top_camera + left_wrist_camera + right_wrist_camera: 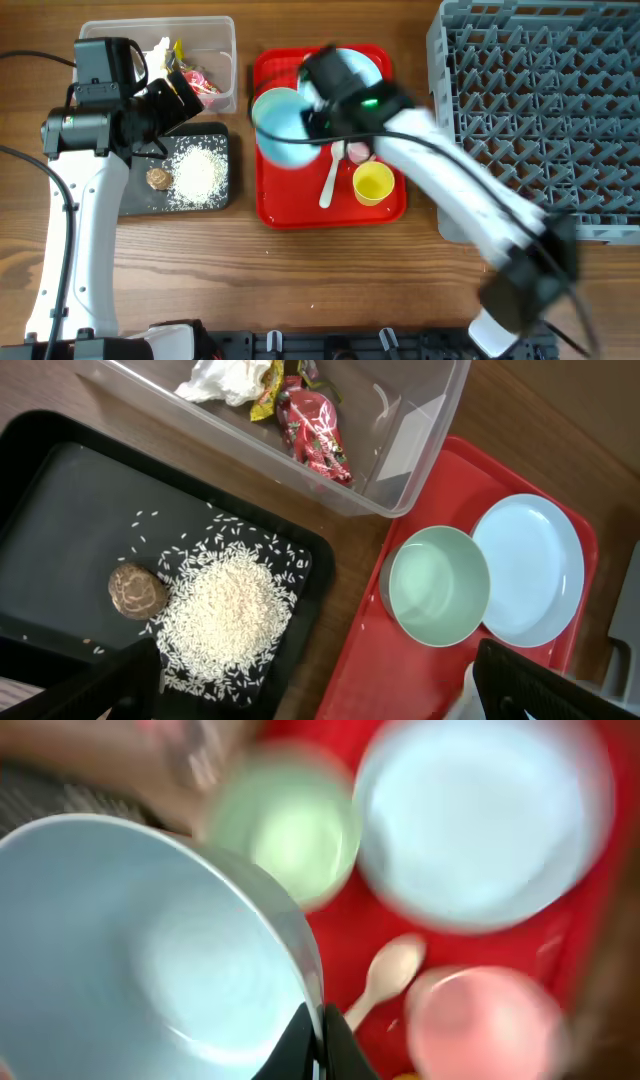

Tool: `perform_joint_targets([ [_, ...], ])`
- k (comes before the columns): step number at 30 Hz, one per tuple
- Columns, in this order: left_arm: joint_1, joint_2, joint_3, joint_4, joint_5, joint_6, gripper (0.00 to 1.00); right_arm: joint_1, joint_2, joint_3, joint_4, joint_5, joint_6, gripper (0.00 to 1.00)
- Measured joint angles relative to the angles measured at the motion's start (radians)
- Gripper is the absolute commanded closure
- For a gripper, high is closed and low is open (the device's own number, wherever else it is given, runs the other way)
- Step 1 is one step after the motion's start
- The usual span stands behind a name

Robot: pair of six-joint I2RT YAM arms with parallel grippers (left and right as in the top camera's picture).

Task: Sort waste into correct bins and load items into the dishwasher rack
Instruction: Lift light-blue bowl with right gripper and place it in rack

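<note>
- Overhead: bright, even light, soft shadows; the right arm [470,200] is smeared by motion blur toward 4 o'clock.
- Left wrist: sharp; pale glare on the clear tub [410,440] at 1 o'clock.
- Right wrist: heavily blurred; only the bowl [150,950] rim at 6 o'clock is crisp.

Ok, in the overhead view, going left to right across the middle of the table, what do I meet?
brown food piece → rice pile → white spoon → yellow cup → grey dishwasher rack
</note>
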Motion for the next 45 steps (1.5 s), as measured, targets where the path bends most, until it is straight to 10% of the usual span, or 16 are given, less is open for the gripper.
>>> perform_joint_targets([
  [4,0.0,0.0,0.0,0.0,0.0,-0.002,0.0,-0.141,-0.195,0.043,-0.003,0.288,-0.039,0.96],
  [14,0.0,0.001,0.0,-0.001,0.0,-0.002,0.0,-0.566,0.047,0.034,0.528,0.737,-0.375,0.96],
  [26,0.0,0.002,0.0,-0.004,0.0,-0.003,0.0,-0.578,0.358,0.032,0.773,0.861,-0.652,0.96],
  [45,0.0,0.002,0.0,-0.003,0.0,-0.002,0.0,-0.539,0.427,0.046,0.682,0.88,-0.628,0.95],
])
